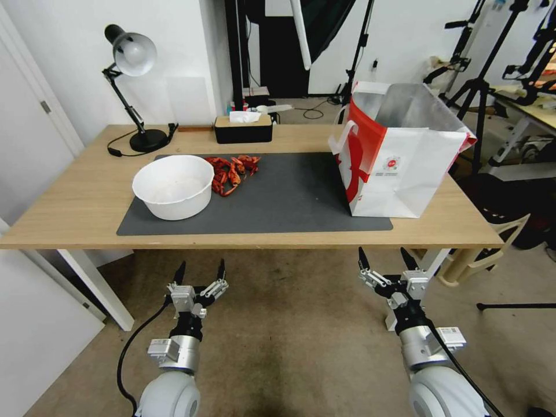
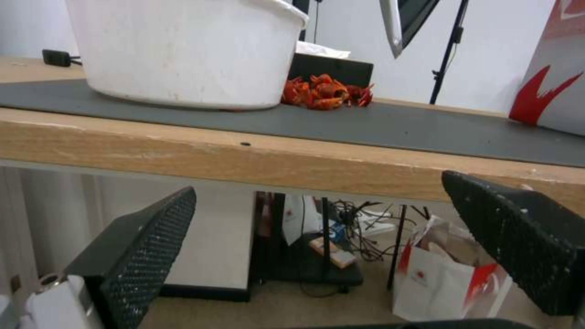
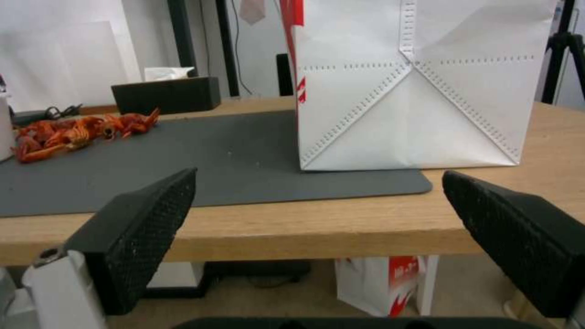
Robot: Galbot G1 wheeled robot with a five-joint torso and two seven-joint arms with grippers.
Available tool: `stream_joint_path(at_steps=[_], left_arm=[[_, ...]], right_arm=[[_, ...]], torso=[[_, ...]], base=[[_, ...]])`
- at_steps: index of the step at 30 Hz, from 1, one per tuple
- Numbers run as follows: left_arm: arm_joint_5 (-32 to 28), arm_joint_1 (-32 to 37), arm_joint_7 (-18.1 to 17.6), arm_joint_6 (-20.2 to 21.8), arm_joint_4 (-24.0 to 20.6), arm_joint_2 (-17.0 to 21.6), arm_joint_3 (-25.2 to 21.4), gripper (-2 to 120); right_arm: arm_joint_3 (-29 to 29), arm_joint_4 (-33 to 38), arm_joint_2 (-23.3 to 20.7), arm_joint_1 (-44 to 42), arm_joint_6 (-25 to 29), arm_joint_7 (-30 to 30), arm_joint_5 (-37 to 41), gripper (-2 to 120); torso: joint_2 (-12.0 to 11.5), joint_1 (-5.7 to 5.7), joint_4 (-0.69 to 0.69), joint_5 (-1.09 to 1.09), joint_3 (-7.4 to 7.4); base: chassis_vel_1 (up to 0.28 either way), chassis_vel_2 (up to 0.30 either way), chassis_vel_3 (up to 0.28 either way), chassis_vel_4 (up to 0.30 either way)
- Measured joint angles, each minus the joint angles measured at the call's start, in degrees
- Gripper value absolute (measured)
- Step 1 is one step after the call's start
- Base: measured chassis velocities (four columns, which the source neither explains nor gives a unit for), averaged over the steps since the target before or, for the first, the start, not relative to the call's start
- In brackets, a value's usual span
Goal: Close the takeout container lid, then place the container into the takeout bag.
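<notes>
The takeout bag (image 1: 399, 156) stands open on the right end of the dark mat, white with a red side panel and silvery lining; it also shows in the right wrist view (image 3: 414, 91) and at the edge of the left wrist view (image 2: 561, 68). The takeout container is the big white bowl; its lid is out of view. My left gripper (image 1: 200, 272) hangs open below the table's front edge, roughly under the white bowl, holding nothing (image 2: 317, 187). My right gripper (image 1: 387, 259) is open too, low before the table edge in front of the bag (image 3: 320, 173).
On the grey mat (image 1: 278, 202) sit a big white bowl (image 1: 173, 185) and a pile of red crayfish (image 1: 231, 167). A black tissue box (image 1: 243, 127) and a desk lamp (image 1: 132, 58) stand at the back. Tripods and a chair crowd the right side.
</notes>
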Motion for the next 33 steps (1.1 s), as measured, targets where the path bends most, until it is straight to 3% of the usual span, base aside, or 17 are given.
stream_joint_path(at_steps=[33], left_arm=[[0.0, 0.0, 0.0, 0.0, 0.0, 0.0, 0.0, 100]], right_arm=[[0.0, 0.1, 0.0, 0.1, -0.1, 0.0, 0.1, 100]], torso=[[0.0, 0.00, 0.00, 0.00, 0.00]], base=[[0.000, 0.000, 0.000, 0.000]])
